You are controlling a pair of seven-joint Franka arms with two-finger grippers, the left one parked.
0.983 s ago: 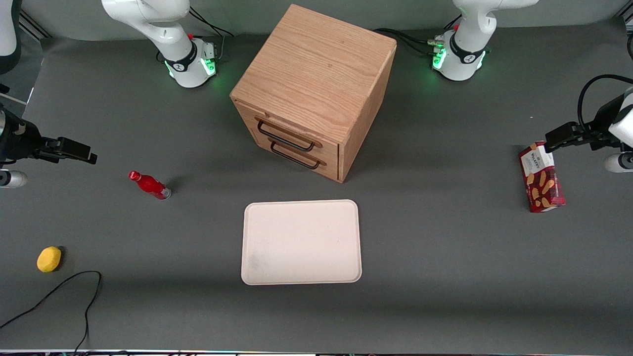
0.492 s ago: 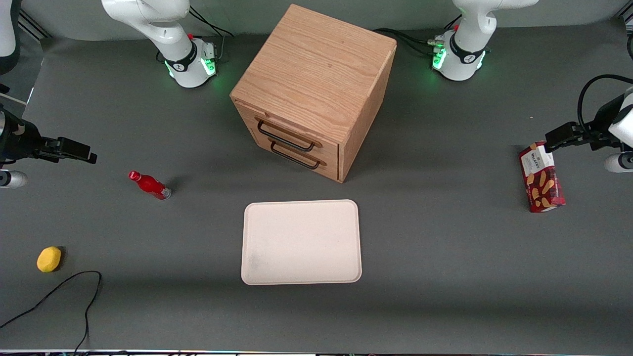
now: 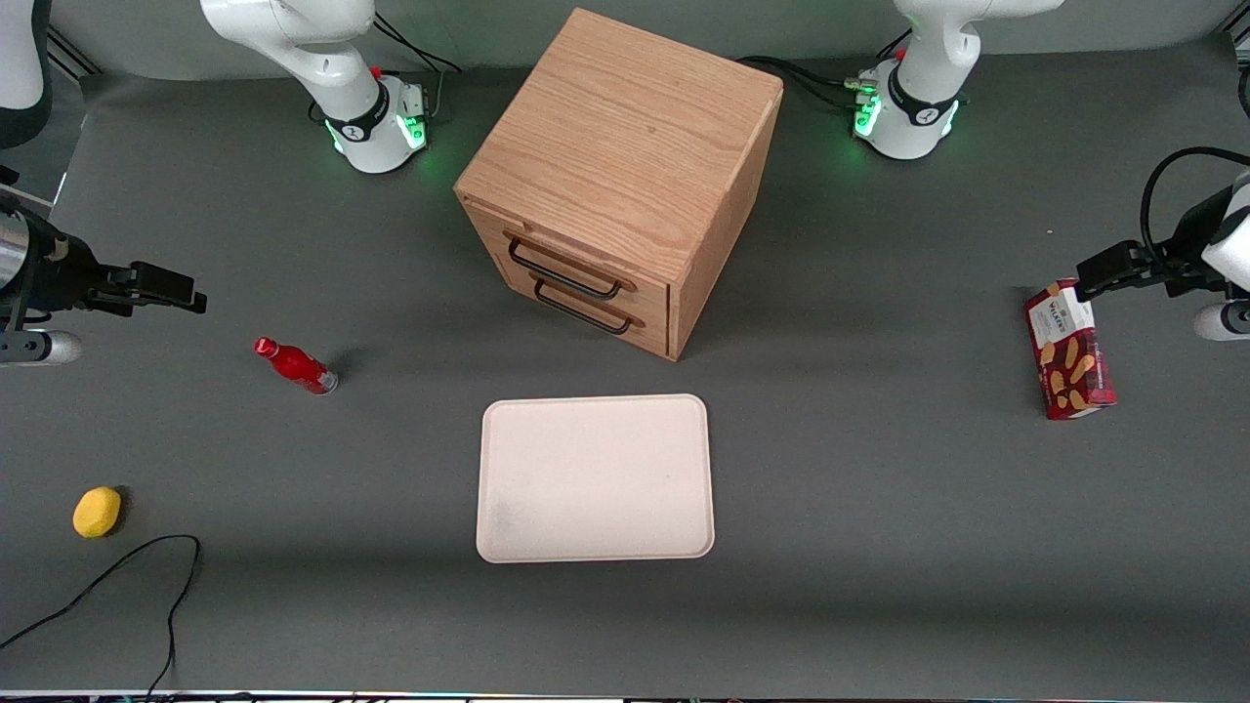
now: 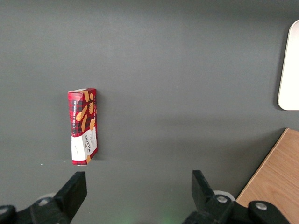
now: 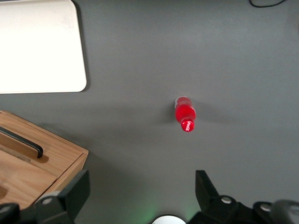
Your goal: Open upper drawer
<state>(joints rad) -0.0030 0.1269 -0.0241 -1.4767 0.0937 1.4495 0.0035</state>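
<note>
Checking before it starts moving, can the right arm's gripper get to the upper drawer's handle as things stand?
Probably yes. The gripper hangs open above bare table at the working arm's end, and nothing stands between it and the upper drawer; the red bottle lies nearer the front camera.

Right arm hovering, hand spread and empty.
Your right arm reaches in from the working end of the surface, its forearm running roughly level above it. The hand (image 3: 181, 290) points almost straight down at the table and hangs in the air, touching nothing. In the right wrist view the hand (image 5: 142, 196) looks straight down, with both black fingers (image 5: 74, 191) set wide apart and nothing between them.
</note>
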